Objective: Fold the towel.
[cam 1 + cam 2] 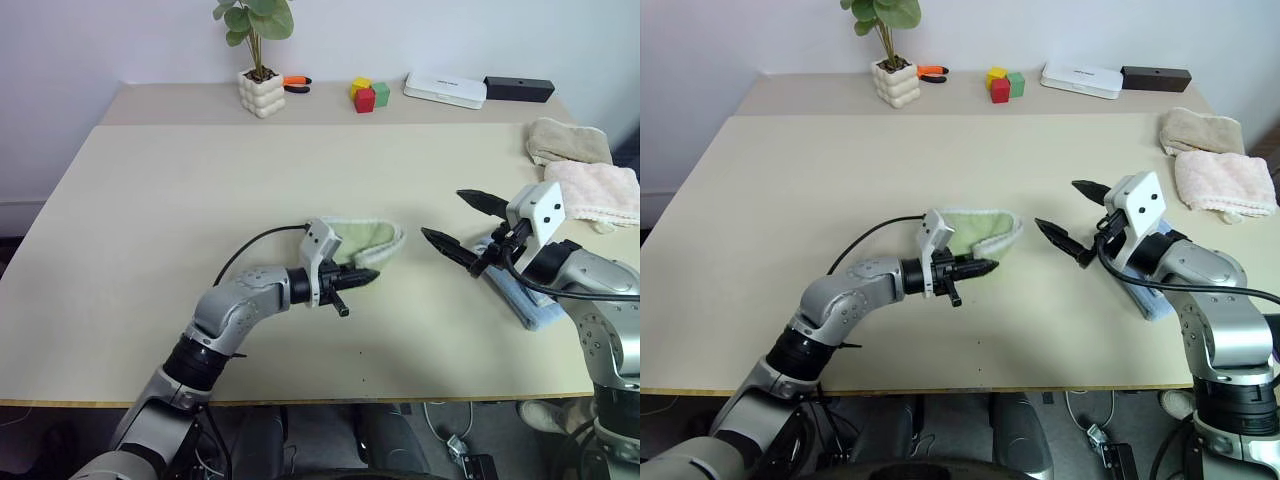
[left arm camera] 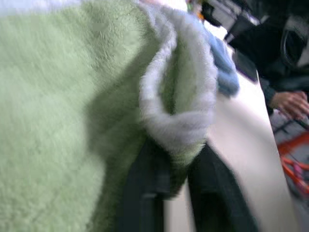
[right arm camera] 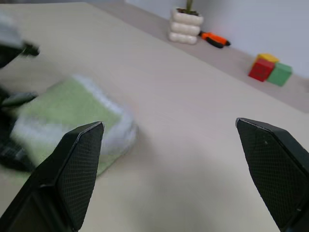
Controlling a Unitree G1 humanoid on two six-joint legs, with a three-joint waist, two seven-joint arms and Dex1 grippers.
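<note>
The towel [image 1: 370, 240], light green with whitish trim, is held folded over on itself in my left gripper, above the middle of the table [image 1: 200, 200]. My left gripper [image 1: 352, 290] lies level at the towel's near edge, pointing right. In the left wrist view its fingers [image 2: 140, 193] are nearly shut, with the towel's [image 2: 58, 121] rolled trim edge pinched between them. My right gripper [image 1: 443, 215] hovers open to the right of the towel, apart from it, jaws spread wide and empty. The right wrist view has the towel [image 3: 72, 111] ahead of the fingers [image 3: 77, 159].
A light blue cloth [image 1: 525, 305] lies under my right arm. Two folded beige and cream towels [image 1: 585, 170] sit at the right edge. Along the back stand a potted plant [image 1: 261, 92], an orange-handled tool [image 1: 296, 83], coloured blocks [image 1: 366, 95], a white box [image 1: 445, 88] and a black box [image 1: 519, 88].
</note>
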